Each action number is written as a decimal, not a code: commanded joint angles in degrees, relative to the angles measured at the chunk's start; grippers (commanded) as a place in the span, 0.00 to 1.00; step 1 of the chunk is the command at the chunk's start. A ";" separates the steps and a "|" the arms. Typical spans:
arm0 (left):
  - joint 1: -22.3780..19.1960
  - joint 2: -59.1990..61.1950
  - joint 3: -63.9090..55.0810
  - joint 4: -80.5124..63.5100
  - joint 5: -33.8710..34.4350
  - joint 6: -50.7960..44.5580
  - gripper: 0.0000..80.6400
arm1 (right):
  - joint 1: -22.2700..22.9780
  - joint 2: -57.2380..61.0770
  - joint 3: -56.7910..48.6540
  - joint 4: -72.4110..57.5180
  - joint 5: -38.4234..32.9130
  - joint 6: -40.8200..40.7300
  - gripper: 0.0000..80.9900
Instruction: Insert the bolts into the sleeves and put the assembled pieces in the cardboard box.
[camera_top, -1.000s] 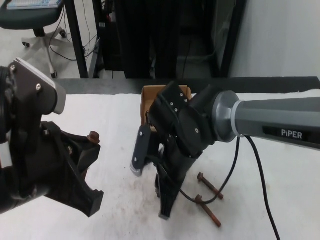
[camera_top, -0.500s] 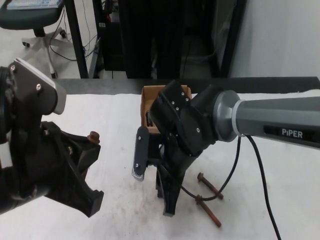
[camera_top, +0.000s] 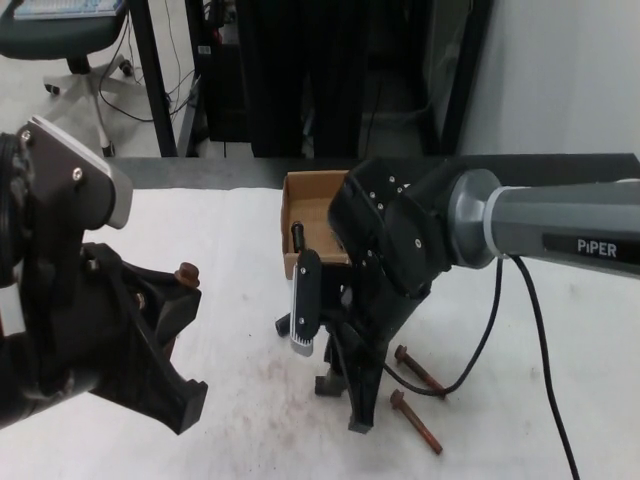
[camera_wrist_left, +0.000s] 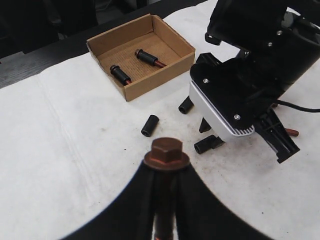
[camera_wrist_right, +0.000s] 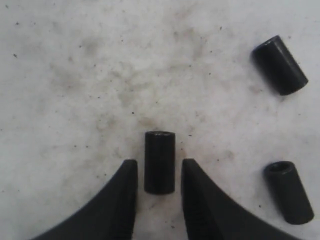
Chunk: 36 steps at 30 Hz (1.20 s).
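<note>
Two assembled pieces lie in the cardboard box; left gripper pinches a bolt. Right gripper, spread, straddles a sleeve on the cloth; other sleeves and bolts lie loose.

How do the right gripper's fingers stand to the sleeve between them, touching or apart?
Apart. The right wrist view shows the sleeve lying between the right gripper's fingers, with a strip of white bench visible on each side.

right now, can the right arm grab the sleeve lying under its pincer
Probably yes: the right pincer is open and straddles the sleeve, with nothing else between them.
</note>
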 joint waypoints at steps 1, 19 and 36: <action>0.16 -0.07 -0.24 -1.07 -0.51 0.04 0.00 | 0.16 -0.69 -0.02 0.01 -1.80 -0.80 0.36; 0.16 -0.07 -0.24 -1.07 -0.51 0.04 0.00 | 0.42 1.69 -0.02 -0.40 -2.90 -0.80 0.36; 0.16 -0.07 -0.24 -1.06 -0.51 1.01 0.00 | 0.42 3.57 -0.02 -0.14 -2.33 -0.80 0.36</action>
